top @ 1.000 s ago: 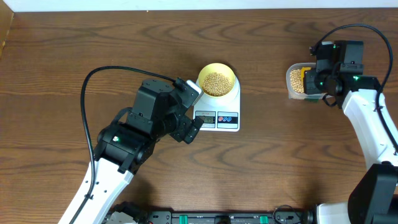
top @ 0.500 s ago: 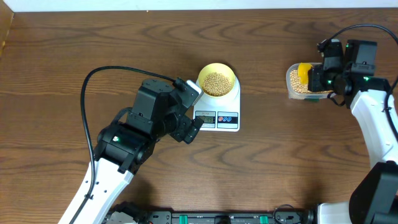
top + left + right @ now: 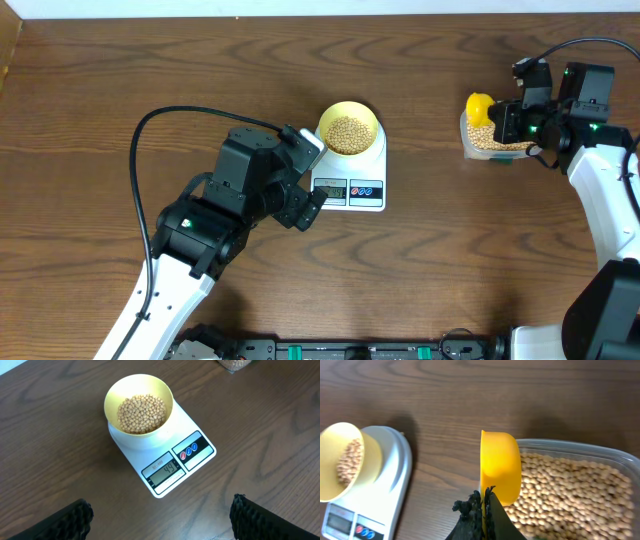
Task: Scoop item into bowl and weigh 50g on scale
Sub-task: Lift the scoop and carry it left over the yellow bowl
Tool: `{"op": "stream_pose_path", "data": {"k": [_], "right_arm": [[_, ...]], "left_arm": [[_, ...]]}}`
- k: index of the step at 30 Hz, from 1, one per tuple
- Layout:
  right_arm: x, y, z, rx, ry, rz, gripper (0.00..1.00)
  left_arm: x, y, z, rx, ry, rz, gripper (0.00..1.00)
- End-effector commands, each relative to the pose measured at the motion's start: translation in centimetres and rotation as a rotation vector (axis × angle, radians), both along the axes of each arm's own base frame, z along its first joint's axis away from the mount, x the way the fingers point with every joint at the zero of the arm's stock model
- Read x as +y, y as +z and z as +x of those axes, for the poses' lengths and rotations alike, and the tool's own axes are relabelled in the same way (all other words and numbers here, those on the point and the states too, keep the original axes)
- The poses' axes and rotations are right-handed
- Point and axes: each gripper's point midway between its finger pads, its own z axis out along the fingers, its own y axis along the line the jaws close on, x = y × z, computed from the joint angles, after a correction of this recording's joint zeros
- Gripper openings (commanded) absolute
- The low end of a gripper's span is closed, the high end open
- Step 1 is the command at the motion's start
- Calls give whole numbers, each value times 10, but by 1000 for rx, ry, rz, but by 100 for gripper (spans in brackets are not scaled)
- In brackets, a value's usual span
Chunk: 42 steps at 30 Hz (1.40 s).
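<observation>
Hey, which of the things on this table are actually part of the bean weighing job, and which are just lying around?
Part of the job: beans, bowl, scale, yellow scoop held in the right gripper, clear tub of more beans.
Just there: black cable, black rail along the near edge.

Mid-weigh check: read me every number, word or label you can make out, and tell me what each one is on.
"49": on the LCD screen of the scale.
Small print above that screen: too small to read.
Marks on the two buttons: blurred, unreadable.
Bowl, tub, scoop: no text visible.
</observation>
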Motion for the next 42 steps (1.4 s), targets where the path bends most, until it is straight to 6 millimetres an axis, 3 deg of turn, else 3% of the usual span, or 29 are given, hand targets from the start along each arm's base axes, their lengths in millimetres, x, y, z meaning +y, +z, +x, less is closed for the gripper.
{"op": "stream_pose_path", "data": {"k": [1, 17, 30, 42], "right_arm": [[9, 5, -1, -10, 29, 63, 1], [36, 23, 7, -95, 124, 117, 1], [90, 39, 13, -156, 211, 158, 1], [138, 45, 5, -185, 316, 158, 1]], "left_arm": [[2, 5, 1, -15, 6, -4, 90], [2, 5, 1, -15, 6, -4, 90], [2, 5, 1, -15, 6, -4, 90], [2, 5, 1, -16, 6, -4, 90]]}}
